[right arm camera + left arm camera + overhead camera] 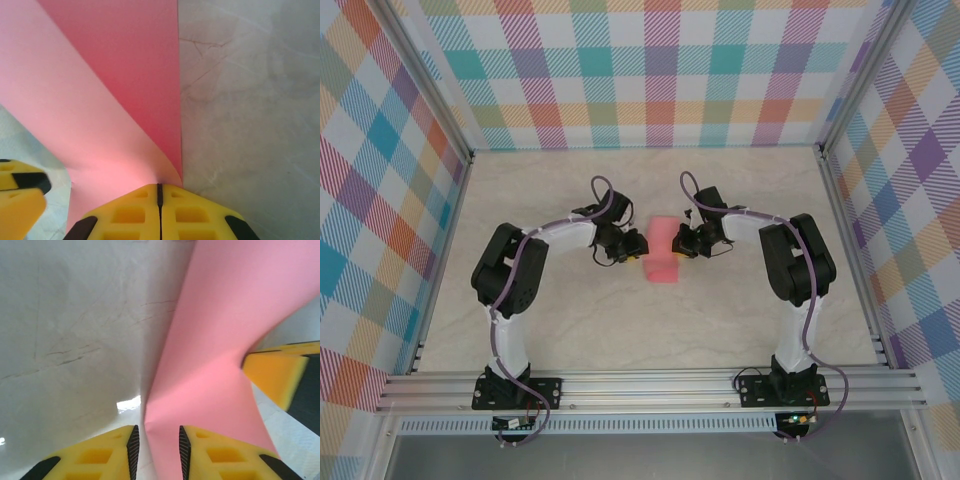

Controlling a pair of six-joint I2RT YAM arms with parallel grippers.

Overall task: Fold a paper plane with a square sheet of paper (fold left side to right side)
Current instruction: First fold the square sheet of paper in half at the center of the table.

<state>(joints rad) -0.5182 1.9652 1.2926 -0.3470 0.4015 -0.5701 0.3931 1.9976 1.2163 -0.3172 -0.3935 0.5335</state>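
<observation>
You have one square sheet of paper point(662, 255) on the worktop point(620, 330), pink-red and lying at the middle between two arms. Each arm rises from its base at the near rail, bends at the elbow and reaches inward, so your left gripper point(628, 248) and right gripper point(687, 243) face each other across the sheet, one at each side edge. On the right wrist camera, the right gripper point(160, 187) has its jaws pressed together, pinching the sheet point(100, 100) where its edge curls up off the worktop and runs into the seam between the yellow fingers. One yellow finger of the other gripper shows at the lower left there. On the left wrist camera, the left gripper point(156, 435) has its jaws spread, with a clear gap between the two black pads. The lower part of the sheet point(225, 340) drops into that gap close to the right-hand pad, with pale worktop showing between the paper and the other pad. From above, both sets of jaws are too small to read, and the grippers cover the sheet's side edges. In both wrist views the sheet runs off the top of the picture, so you cannot see its far edge or any crease.
</observation>
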